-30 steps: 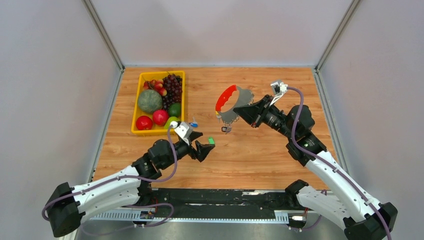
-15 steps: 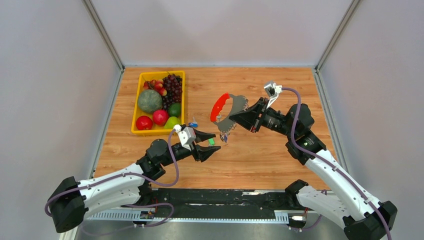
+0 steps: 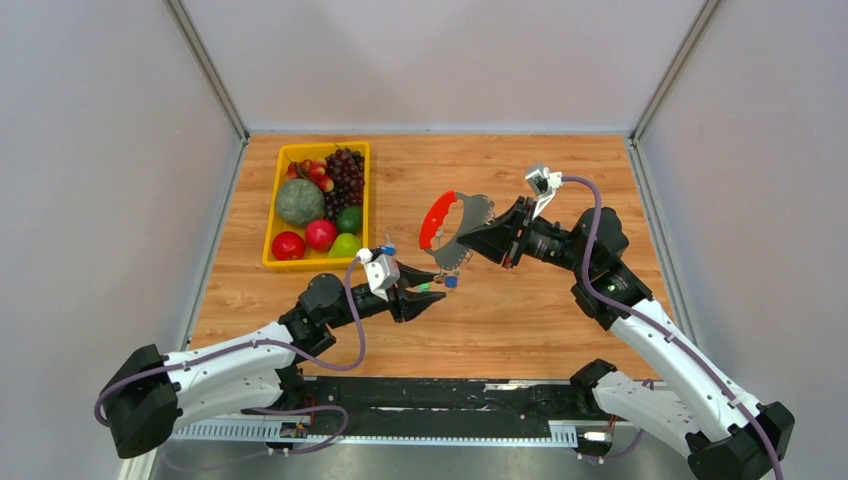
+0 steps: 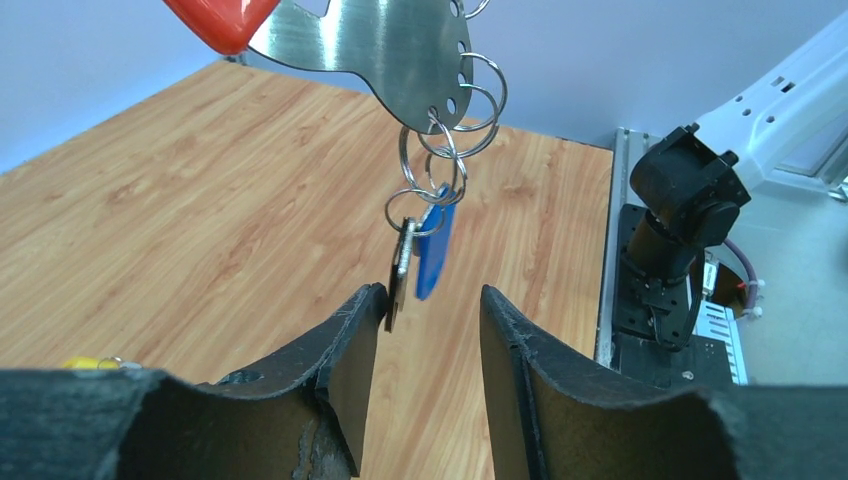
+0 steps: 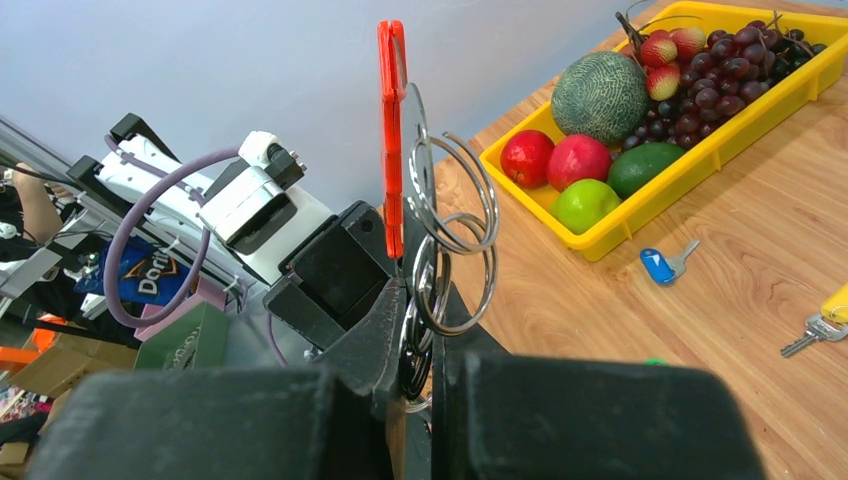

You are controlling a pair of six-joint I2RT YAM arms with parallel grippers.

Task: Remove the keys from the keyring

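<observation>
My right gripper (image 3: 470,238) is shut on the keyring (image 3: 462,222), a grey plate with a red band (image 3: 434,217), and holds it above the table. In the right wrist view the jaws (image 5: 425,320) pinch the plate edge-on below the silver loops (image 5: 455,230). A blue key (image 4: 432,250) and a black key (image 4: 402,270) hang from the loops. My left gripper (image 4: 430,310) is open just under them, and the black key is against its left fingertip (image 4: 368,305). It also shows in the top view (image 3: 432,290). Loose on the table lie a blue key (image 5: 660,265), a yellow key (image 5: 835,305) and a green key (image 3: 425,287).
A yellow fruit tray (image 3: 270,215) with melon, apples and grapes stands at the back left; it also shows in the right wrist view (image 5: 625,225). Grey walls close in the table on three sides.
My left gripper has moved right and forward, up under the hanging keys. My right gripper has shifted the keyring slightly left and tilted it so the keys hang lower.
</observation>
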